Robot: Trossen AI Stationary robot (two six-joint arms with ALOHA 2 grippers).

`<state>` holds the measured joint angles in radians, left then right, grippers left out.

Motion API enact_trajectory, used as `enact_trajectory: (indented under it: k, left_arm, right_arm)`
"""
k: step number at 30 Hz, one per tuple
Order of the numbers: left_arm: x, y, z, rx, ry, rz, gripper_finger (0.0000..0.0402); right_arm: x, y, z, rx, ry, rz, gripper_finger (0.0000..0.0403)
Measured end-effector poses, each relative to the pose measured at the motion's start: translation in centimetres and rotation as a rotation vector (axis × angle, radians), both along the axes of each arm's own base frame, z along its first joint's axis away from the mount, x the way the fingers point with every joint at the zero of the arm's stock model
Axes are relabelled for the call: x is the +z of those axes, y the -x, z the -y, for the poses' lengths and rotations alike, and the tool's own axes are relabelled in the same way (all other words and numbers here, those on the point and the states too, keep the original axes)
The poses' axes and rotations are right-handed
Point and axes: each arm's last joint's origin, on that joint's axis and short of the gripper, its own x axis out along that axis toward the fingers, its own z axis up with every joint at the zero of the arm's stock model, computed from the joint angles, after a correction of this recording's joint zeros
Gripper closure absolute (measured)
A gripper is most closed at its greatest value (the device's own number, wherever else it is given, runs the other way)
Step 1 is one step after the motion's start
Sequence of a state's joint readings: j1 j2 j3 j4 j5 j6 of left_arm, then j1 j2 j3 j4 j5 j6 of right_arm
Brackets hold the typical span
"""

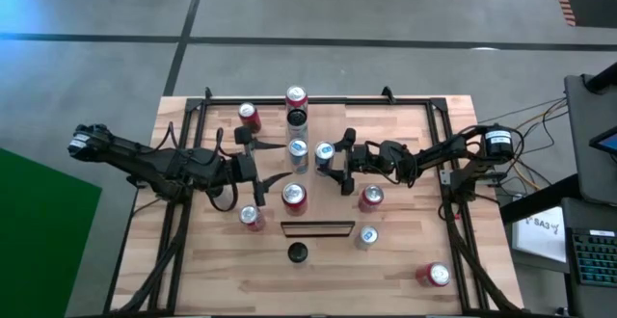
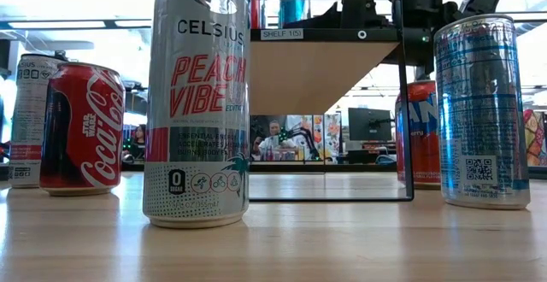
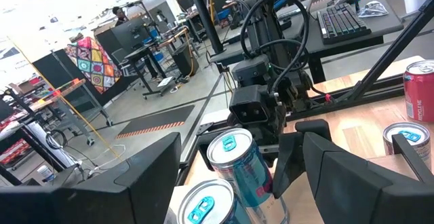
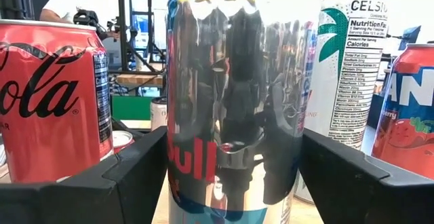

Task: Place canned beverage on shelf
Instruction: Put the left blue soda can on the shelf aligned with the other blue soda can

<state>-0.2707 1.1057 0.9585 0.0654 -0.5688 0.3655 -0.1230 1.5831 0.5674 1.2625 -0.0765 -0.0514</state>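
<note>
the slim silver-blue can (image 1: 324, 151) stands between the spread fingers of the right gripper (image 1: 335, 169), seemingly on the raised light wood shelf (image 2: 312, 73), and the grasp looks about to begin. the left gripper (image 1: 258, 162) waits open nearby.

Coca-Cola can (image 2: 83, 128): red, white script | Celsius can (image 2: 197, 102): white, pink lettering | Red Bull can (image 4: 243, 102): silver-blue

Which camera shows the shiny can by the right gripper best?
The right wrist view: the shiny can fills the picture, right at the right gripper. The high view shows only its small top. The left wrist view shows its top and some side. In the low view I cannot pick it out.
</note>
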Motion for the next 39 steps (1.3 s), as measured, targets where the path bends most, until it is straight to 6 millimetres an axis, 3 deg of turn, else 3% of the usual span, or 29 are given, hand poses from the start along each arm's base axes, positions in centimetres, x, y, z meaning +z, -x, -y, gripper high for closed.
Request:
enact_trajectory:
  k: [39]
  left_arm:
    - [0.0,0.0,0.0,0.0,0.007,0.0,0.0125]
  right_arm:
    - [1.9,0.7,-0.1,0.004,-0.005,0.062,0.0097]
